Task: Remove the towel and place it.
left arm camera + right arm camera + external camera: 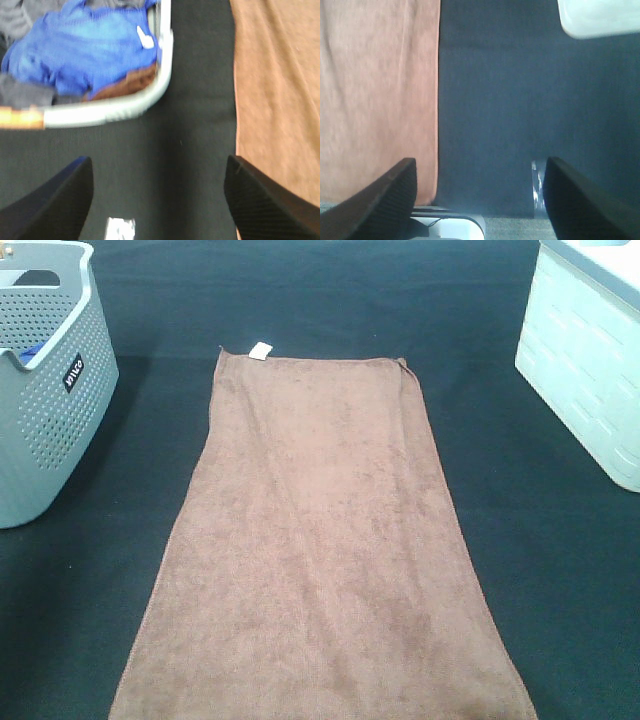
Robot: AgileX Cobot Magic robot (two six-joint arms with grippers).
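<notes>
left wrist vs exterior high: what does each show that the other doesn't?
Only left wrist: the open left end effector, most of the blue cloth and the brown fabric piled inside the grey basket.

Only exterior high: the towel's far corners with its white tag, the basket's perforated side, and the pale bin on the right.

Both: towel, basket and black table cloth.
</notes>
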